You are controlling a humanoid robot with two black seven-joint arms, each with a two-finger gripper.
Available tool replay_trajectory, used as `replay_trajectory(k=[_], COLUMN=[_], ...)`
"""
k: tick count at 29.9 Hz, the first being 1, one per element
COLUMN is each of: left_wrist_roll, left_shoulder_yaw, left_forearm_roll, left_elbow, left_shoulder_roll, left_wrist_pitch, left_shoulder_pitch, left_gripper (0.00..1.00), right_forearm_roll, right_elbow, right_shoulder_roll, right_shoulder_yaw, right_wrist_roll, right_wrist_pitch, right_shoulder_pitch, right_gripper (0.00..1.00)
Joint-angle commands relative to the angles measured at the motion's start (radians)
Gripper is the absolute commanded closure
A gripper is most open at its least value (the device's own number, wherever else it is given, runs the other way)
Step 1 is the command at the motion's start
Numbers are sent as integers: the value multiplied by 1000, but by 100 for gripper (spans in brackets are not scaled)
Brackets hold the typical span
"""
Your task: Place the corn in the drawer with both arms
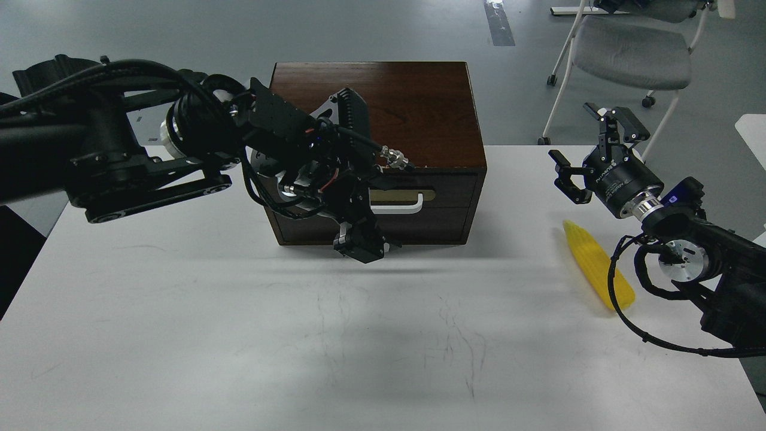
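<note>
Grey floor behind, with a grey chair (628,51) at upper right; white table (239,335) in front, scuffed near the middle. On the table, toward the back: dark brown wooden box (413,102), its drawer (446,187) pushed in flush, brass plate and white bar handle (404,206) partly showing. Left arm reaching in across the box front, left tool (362,245) dark and pointed down just in front of the drawer, near the handle's left end; fingers not told apart, so cannot tell whether spread or pressed together. Corn (589,260) lying flat on the table at right, well apart from the box, pointed end toward the back. Right tool (592,152) raised above and just behind the corn, fingers spread wide, holding nothing
</note>
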Motion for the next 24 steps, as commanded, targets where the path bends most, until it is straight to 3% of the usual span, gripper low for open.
replay_trajectory(k=[1, 10, 24], left_wrist_roll=[0, 0, 0], left_shoulder_yaw=[53, 107, 124], left_forearm_roll=[2, 2, 1], left_elbow=[32, 121, 138], left_shoulder_roll=[-36, -79, -83], left_wrist_pitch=[0, 0, 0], left_shoulder_pitch=[-32, -46, -38], left_gripper=[4, 4, 4], right_forearm_roll=[0, -1, -3], right_elbow=[-1, -17, -23], right_shoulder_roll=[2, 31, 32], right_shoulder_yaw=[-1, -6, -6], right_wrist_roll=[0, 0, 0], right_wrist_pitch=[0, 0, 0], right_shoulder_pitch=[0, 0, 0], right_gripper=[0, 0, 0])
